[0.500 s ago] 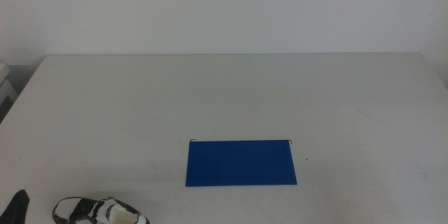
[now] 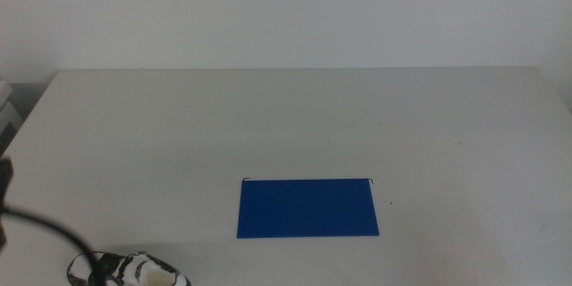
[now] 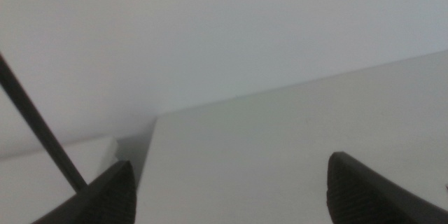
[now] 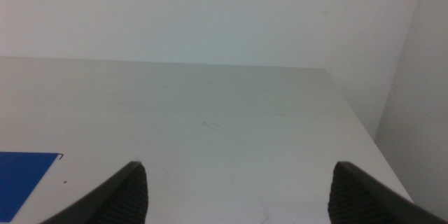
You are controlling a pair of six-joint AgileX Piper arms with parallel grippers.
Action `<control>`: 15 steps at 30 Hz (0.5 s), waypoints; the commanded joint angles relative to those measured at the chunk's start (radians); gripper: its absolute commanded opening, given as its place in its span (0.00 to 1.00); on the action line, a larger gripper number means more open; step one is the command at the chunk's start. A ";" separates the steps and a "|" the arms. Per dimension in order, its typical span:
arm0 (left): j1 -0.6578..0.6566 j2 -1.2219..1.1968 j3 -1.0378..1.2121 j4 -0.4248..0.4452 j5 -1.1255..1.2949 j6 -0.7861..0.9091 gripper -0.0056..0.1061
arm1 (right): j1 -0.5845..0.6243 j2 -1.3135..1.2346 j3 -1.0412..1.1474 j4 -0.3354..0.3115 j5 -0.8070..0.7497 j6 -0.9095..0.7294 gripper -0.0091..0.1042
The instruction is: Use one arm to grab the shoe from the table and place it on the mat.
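The shoe, white with black patches, lies on the table at the near left, cut by the picture's bottom edge. The blue mat lies flat near the middle, well to the shoe's right; its corner shows in the right wrist view. A dark piece of the left arm shows at the left edge, and its black cable loops down to the shoe's left end. The left gripper is open, with only bare table and wall ahead. The right gripper is open over bare table and is out of the middle view.
The table's far edge meets a plain white wall. A white object sits just off the table's far left corner. The table's right edge runs close to a side wall.
The dark piece at the bottom left corner has gone. The left arm now shows higher on the left edge, with its cable looping down by the shoe. Shoe and mat have not moved.
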State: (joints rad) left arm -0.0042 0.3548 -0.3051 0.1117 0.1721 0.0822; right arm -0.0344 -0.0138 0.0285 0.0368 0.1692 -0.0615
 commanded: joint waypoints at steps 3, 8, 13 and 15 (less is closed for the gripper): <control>-0.007 0.165 -0.177 0.000 -0.078 0.040 0.89 | -0.005 -0.021 -0.010 -0.008 -0.079 -0.013 0.67; -0.010 0.329 -0.364 -0.001 0.009 0.086 0.89 | -0.005 -0.021 -0.010 -0.008 -0.079 -0.013 0.67; -0.087 0.476 -0.569 -0.001 0.250 0.110 0.89 | -0.005 -0.021 -0.010 -0.008 -0.079 -0.013 0.67; -0.125 0.537 -0.655 -0.001 0.359 0.142 0.89 | -0.005 -0.021 -0.010 -0.008 -0.079 -0.013 0.67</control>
State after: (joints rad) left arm -0.1046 0.8590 -0.8840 0.1121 0.5073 0.2107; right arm -0.0344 -0.0138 0.0285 0.0368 0.1692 -0.0615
